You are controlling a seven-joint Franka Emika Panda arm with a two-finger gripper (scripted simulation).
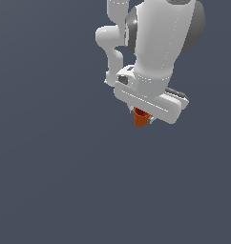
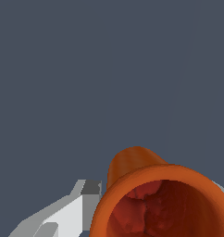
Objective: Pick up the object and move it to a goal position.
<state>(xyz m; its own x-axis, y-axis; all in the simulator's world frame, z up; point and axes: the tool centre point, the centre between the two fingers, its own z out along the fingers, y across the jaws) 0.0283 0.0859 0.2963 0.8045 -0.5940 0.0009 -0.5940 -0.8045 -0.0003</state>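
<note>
Exterior view, my claw [image 1: 142, 119]: mostly hidden under my own white hand, apparently closed on the cup [image 1: 140, 117]
Exterior view, cup: orange-red, tucked right beneath my hand, most of it showing
Exterior view, surroundings: plain grey-blue all around; no goal marker visible, and I cannot tell how high I am
Wrist view, cup [image 2: 155, 194]: fills the space right in front of my claw, dark hollow mouth facing the camera
Wrist view, fingers [image 2: 72, 210]: one grey finger seems pressed against the cup's side
Risk: the tapered, ribbed wall could slip out if I swing fast
</note>
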